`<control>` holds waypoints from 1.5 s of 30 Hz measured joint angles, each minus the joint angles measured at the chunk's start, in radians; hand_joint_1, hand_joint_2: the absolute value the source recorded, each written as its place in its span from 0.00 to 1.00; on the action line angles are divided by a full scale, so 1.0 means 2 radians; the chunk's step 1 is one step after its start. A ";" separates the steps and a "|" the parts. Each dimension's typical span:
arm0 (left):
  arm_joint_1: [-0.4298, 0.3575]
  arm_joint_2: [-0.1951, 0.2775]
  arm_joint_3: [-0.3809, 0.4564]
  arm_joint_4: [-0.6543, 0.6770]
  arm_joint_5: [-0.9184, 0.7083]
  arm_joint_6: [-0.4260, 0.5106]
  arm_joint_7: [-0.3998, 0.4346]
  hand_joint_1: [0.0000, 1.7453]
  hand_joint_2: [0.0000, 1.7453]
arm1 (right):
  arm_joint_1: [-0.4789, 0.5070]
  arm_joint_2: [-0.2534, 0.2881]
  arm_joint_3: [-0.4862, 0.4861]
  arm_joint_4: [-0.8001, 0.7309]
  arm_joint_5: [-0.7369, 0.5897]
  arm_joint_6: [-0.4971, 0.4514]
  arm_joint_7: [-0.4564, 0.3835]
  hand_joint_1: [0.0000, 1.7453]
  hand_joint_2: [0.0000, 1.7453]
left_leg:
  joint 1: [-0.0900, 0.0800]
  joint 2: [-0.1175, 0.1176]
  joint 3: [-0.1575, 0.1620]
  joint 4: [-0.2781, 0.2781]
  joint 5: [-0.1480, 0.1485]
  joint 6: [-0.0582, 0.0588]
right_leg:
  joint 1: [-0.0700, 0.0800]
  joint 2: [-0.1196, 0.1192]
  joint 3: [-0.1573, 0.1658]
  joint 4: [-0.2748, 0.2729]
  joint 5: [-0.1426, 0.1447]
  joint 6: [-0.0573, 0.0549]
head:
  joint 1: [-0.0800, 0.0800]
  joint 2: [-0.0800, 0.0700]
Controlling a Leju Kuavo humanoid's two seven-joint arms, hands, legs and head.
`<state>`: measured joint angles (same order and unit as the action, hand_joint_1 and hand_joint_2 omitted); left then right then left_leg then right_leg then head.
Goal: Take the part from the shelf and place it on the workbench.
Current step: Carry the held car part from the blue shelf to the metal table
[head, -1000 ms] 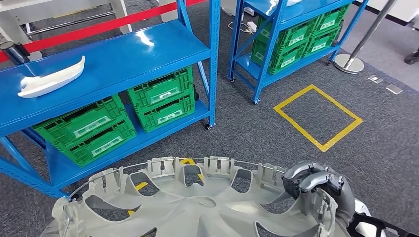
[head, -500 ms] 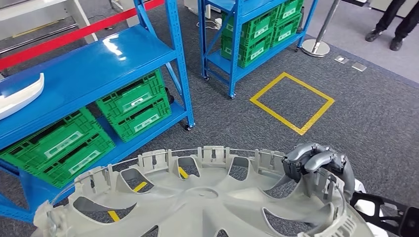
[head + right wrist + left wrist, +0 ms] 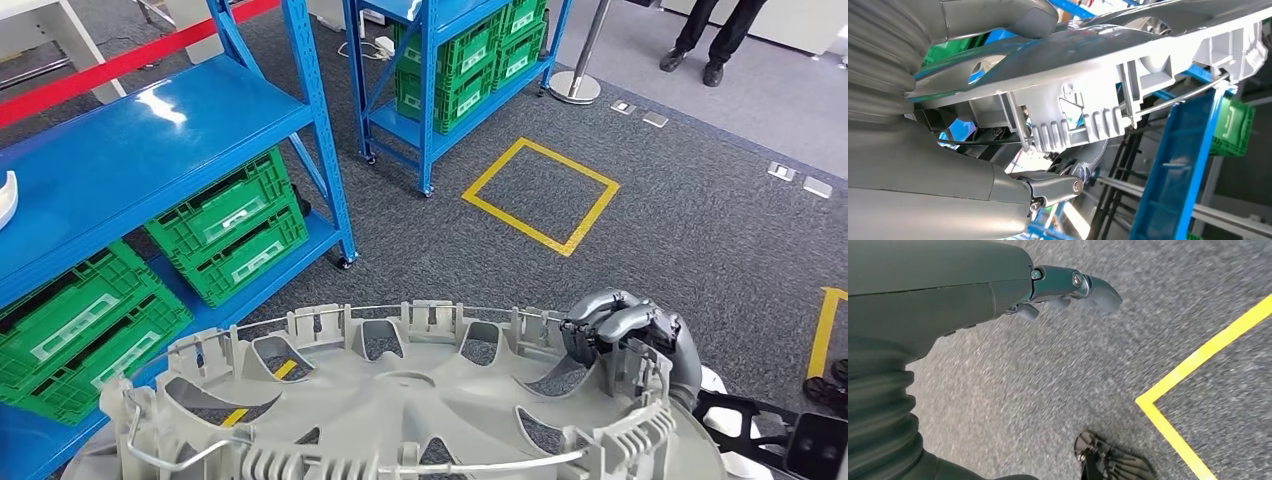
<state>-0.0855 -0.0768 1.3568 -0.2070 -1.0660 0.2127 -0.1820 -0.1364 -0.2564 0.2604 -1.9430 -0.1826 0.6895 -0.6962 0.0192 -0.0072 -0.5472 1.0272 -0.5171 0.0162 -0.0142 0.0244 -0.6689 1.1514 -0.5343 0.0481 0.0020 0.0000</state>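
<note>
Right hand [image 3: 628, 335] is curled over the rim of the grey wheel cover [image 3: 400, 400], fingers [image 3: 600, 312] wrapped on the edge, thumb under the part in the right wrist view [image 3: 998, 15]; the cover is thus gripped and held flat, inner side up, low in front of the robot, over grey carpet and apart from the blue shelf [image 3: 150, 130]. Left hand [image 3: 1068, 287] is seen hanging over the carpet, nothing held, fingers stretched out and loosely apart. Green crates [image 3: 225, 225] are stacked on the lower shelf level. A yellow floor square [image 3: 540, 195] is marked beyond, w/ a 2nd shelf unit [image 3: 440, 60] behind it. A person's legs [image 3: 715, 35] are seen at the far edge.
</note>
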 joint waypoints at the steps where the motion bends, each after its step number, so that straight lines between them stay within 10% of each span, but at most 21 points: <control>1: 0.001 0.001 0.000 0.000 0.000 -0.002 -0.003 0.00 1.00 | 0.002 0.000 -0.001 0.000 0.000 0.001 0.000 1.00 1.00 | -0.001 0.006 0.000 0.000 0.000 0.001 | 0.000 -0.005 -0.017 0.035 -0.016 0.001 | 0.001 0.000; 4: 0.000 0.003 0.000 -0.001 -0.001 -0.011 -0.011 0.00 1.00 | 0.012 0.000 -0.006 -0.001 0.001 0.007 0.000 1.00 1.00 | -0.004 0.023 0.000 0.000 -0.001 0.003 | 0.000 -0.009 -0.032 0.070 -0.020 -0.001 | 0.002 0.000; 8: -0.001 0.003 0.000 -0.001 -0.001 -0.019 -0.013 0.00 1.00 | 0.017 0.001 -0.015 -0.010 0.005 0.013 0.000 1.00 1.00 | -0.008 0.042 0.003 0.001 -0.004 0.000 | 0.010 -0.038 0.034 -0.051 0.026 -0.015 | 0.003 0.000; 11: -0.002 0.004 0.000 -0.001 -0.001 -0.020 -0.015 0.00 1.00 | 0.024 0.002 -0.018 -0.020 0.010 0.016 0.000 1.00 1.00 | -0.010 0.054 0.006 -0.002 -0.006 -0.006 | 0.013 -0.033 0.040 -0.067 0.029 -0.021 | 0.003 0.000; 14: -0.002 0.004 0.000 0.000 -0.004 -0.026 -0.022 0.00 1.00 | 0.036 0.004 -0.023 -0.033 0.017 0.015 0.000 1.00 1.00 | -0.009 0.032 -0.002 0.022 -0.025 -0.013 | 0.008 -0.020 0.042 -0.075 0.033 -0.027 | 0.002 0.000; 17: 0.000 0.005 0.000 0.000 -0.009 -0.031 -0.025 0.00 1.00 | 0.045 0.008 -0.026 -0.042 0.018 0.014 -0.001 1.00 1.00 | -0.007 0.008 -0.045 0.115 -0.070 -0.017 | 0.006 -0.006 0.043 -0.075 0.034 -0.030 | -0.002 0.000; 19: 0.001 0.005 0.000 0.000 -0.010 -0.034 -0.025 0.00 1.00 | 0.051 0.008 -0.028 -0.046 0.019 0.014 0.000 1.00 1.00 | -0.005 0.006 -0.056 0.134 -0.066 -0.020 | 0.005 0.006 0.042 -0.074 0.034 -0.029 | -0.003 0.000; 23: 0.001 0.004 0.000 0.001 -0.012 -0.036 -0.027 0.00 1.00 | 0.056 0.009 -0.032 -0.052 0.018 0.018 0.000 1.00 1.00 | 0.005 -0.020 -0.008 0.027 -0.010 -0.025 | 0.001 0.029 0.039 -0.063 0.030 -0.018 | -0.004 0.000; 27: 0.001 0.002 0.000 0.002 -0.015 -0.034 -0.023 0.00 1.00 | 0.056 0.008 -0.040 -0.054 0.015 0.024 0.000 1.00 1.00 | 0.003 -0.020 0.000 0.010 -0.010 -0.011 | -0.002 0.044 0.032 -0.060 0.032 -0.005 | -0.003 0.000; 31: 0.002 0.000 0.000 0.003 -0.016 -0.031 -0.019 0.00 1.00 | 0.050 0.007 -0.042 -0.053 0.011 0.027 0.000 1.00 1.00 | 0.000 0.001 0.000 0.008 -0.007 0.001 | 0.001 0.001 -0.008 0.020 -0.010 0.000 | 0.004 0.000; 34: 0.004 0.000 0.000 0.003 -0.016 -0.030 -0.019 0.00 1.00 | 0.049 0.006 -0.042 -0.050 0.010 0.027 0.000 1.00 1.00 | -0.005 0.019 0.000 0.008 -0.009 0.004 | 0.002 -0.008 -0.037 0.080 -0.027 -0.002 | 0.005 0.000; 40: 0.003 -0.005 0.000 0.004 -0.018 -0.029 -0.012 0.00 1.00 | 0.048 0.006 -0.042 -0.049 0.015 0.020 0.000 1.00 1.00 | -0.008 0.045 0.005 0.007 -0.014 -0.001 | 0.019 -0.043 0.034 -0.060 0.027 -0.024 | 0.005 0.000; 42: 0.002 -0.006 0.000 0.004 -0.018 -0.029 -0.010 0.00 1.00 | 0.048 0.006 -0.042 -0.049 0.016 0.017 0.000 1.00 1.00 | -0.008 0.052 0.007 0.005 -0.015 -0.005 | 0.019 -0.033 0.034 -0.064 0.030 -0.027 | 0.005 0.000; 45: 0.000 -0.008 0.000 0.005 -0.017 -0.028 -0.013 0.00 1.00 | 0.046 0.005 -0.042 -0.049 0.015 0.018 0.000 1.00 1.00 | -0.008 0.029 -0.004 0.035 -0.036 -0.011 | 0.012 -0.020 0.041 -0.075 0.036 -0.033 | 0.004 0.000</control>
<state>-0.0855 -0.0920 1.3563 -0.1978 -1.1001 0.1557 -0.2071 -0.0445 -0.2470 0.1757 -2.0417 -0.1534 0.7257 -0.6968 0.0037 0.0517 -0.5557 1.0981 -0.5895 -0.0065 0.0107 -0.0146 -0.5873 1.0010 -0.4617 -0.0169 0.0092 0.0000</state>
